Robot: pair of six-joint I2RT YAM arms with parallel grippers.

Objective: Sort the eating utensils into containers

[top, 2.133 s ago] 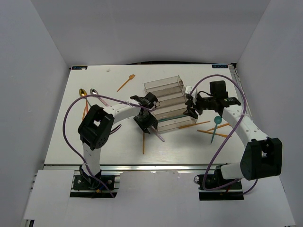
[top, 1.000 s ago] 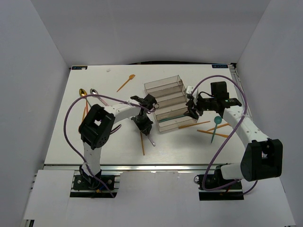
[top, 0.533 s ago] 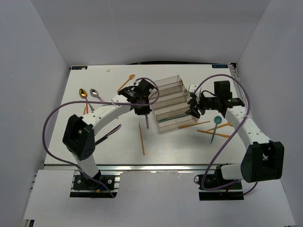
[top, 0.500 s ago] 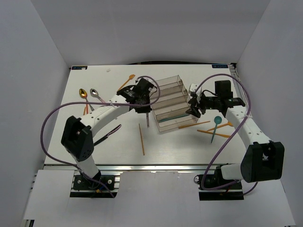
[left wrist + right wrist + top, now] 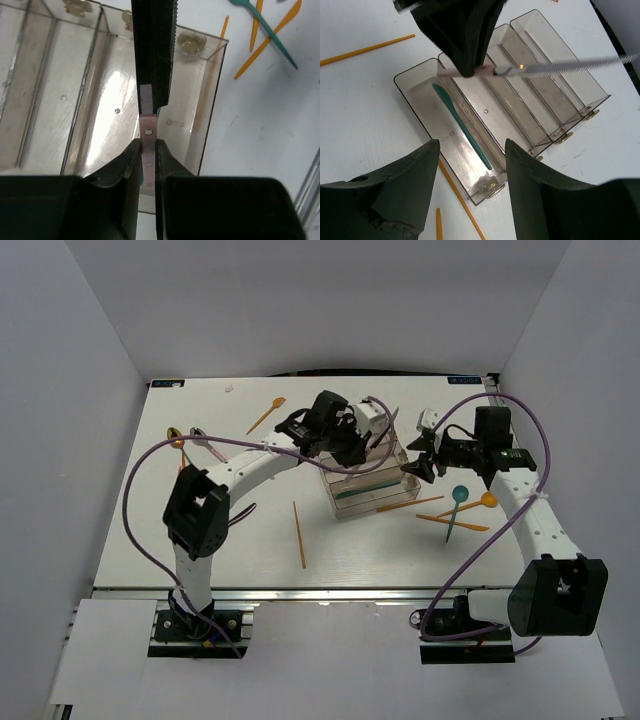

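— What is that knife (image 5: pixel 545 67) like?
— Slim, with a pale pinkish handle and a long silver-grey blade that has a fine toothed edge. The left gripper (image 5: pixel 352 452) has it pinched tight by the handle, up over the tray (image 5: pixel 375 504).
— And the tray?
— Clear brownish plastic, with four long narrow compartments stepped one behind the other. A teal knife (image 5: pixel 375 483) lies along the nearest, lowest one.
— Can you see the blade from overhead?
— Yes, it sticks out past the left gripper. The right wrist camera shows it best: the blade sticks out level, crossing the compartments rather than lying along one. The left wrist camera shows mostly the blade, the handle squeezed between the pads of the left gripper (image 5: pixel 148 146), with the tray floor below. Whether the knife touches the tray, I can't tell.
— And the other arm?
— The right gripper (image 5: pixel 420 465) hangs just off the tray's right end, spread wide and holding nothing.
— Any loose pieces?
— Orange utensils (image 5: pixel 455 525) and a teal spoon (image 5: pixel 457 502) lie on the table (image 5: pixel 200 540) to the right of the tray. Another orange one (image 5: pixel 299 535) lies in front of it.
— What has changed?
— Half a second ago the left gripper was at the tray's left end, with the knife hanging down beside it. Now it is over the middle. The right gripper has drawn back slightly to the right.
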